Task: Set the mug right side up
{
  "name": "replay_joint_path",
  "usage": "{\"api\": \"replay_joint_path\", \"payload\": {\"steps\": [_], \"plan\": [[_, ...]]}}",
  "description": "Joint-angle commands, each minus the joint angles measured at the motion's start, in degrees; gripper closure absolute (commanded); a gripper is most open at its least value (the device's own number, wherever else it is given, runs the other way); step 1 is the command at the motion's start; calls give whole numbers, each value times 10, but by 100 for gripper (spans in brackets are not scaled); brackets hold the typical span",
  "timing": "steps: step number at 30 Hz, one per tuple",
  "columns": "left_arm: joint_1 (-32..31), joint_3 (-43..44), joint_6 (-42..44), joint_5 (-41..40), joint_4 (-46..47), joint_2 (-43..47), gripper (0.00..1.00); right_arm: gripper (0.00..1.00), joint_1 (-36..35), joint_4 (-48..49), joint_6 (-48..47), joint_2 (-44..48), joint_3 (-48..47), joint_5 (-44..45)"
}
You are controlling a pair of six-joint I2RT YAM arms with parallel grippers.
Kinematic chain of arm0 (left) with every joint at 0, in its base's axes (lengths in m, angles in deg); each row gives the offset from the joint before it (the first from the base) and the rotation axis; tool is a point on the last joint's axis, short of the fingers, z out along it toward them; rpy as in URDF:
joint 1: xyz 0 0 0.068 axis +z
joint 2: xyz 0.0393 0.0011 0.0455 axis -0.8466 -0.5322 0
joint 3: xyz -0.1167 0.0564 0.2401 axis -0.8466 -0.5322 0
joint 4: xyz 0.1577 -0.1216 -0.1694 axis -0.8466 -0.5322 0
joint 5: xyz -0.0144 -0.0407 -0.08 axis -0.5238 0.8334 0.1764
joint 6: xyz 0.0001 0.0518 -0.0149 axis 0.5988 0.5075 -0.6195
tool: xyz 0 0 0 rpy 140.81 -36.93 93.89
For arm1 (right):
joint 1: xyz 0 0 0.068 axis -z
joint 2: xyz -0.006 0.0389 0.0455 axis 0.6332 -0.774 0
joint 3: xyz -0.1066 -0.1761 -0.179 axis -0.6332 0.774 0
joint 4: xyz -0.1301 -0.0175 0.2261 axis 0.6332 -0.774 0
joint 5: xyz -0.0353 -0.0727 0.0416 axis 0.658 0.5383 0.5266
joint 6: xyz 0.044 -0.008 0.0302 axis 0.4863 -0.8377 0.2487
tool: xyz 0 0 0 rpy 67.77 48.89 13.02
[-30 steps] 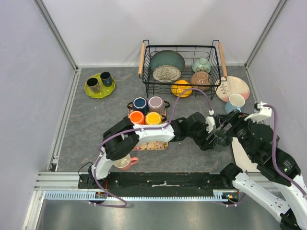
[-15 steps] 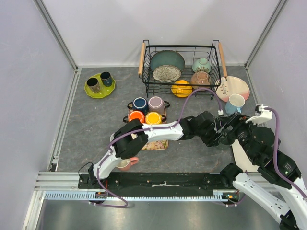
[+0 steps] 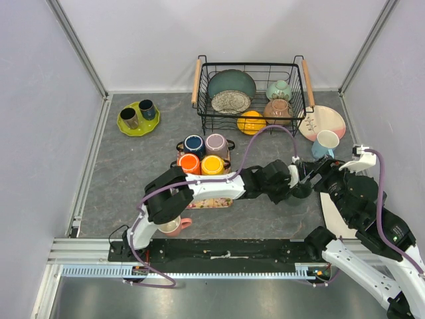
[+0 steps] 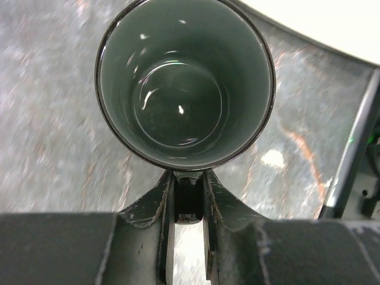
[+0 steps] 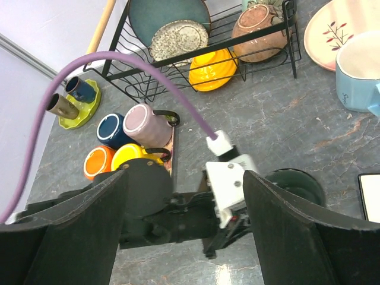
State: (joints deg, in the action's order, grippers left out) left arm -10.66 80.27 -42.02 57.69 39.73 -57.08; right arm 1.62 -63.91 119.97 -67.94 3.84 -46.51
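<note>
One dark green glazed ceramic mug (image 4: 184, 89) fills my left wrist view, its mouth toward the camera. In the right wrist view it stands mouth-up at the right side of the grey marbled worktop (image 3: 133, 166), beside a white board (image 3: 331, 214). I cannot tell whether its base touches down. My left claw (image 4: 188, 193) is pinched nearly closed on the mug's handle. My right claw (image 5: 185, 196) is spread wide and holds nothing. I judge the mug rigid, fairly heavy, slick with glaze and easy to chip. The handle looks like the soundest hold, though the mug could swing in that narrow pinch.
</note>
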Motion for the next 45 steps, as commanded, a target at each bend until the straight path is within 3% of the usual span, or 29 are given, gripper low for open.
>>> {"api": "replay_joint_path", "payload": {"steps": [1,8,15,20,22,24,26,27,33,38,45], "plan": [[2,-68,-22,-113,-45,94,98,16,-1,22,-5,-7,-5,12],[2,-177,-171,-240,-138,193,98,16,-1,35,-1,-9,6,9],[1,-196,-281,-260,-225,213,98,16,-2,48,7,-16,21,-5],[1,-180,-286,-234,-237,201,98,16,-1,50,9,-14,31,-10],[1,-180,-283,-232,-234,204,91,16,-1,49,11,-9,33,-10],[0,-182,-276,-231,-230,207,75,16,-1,49,11,-6,33,-10],[1,-183,-272,-237,-230,213,68,16,-1,47,12,-3,33,-10],[0,-183,-272,-240,-229,214,58,16,-2,47,11,-1,33,-9],[1,-172,-264,-252,-230,216,38,16,-1,43,12,2,34,-10],[1,-152,-247,-260,-236,208,34,16,-1,41,9,4,35,-5],[1,-105,-223,-264,-265,172,41,16,-1,41,6,3,36,-3]]}}
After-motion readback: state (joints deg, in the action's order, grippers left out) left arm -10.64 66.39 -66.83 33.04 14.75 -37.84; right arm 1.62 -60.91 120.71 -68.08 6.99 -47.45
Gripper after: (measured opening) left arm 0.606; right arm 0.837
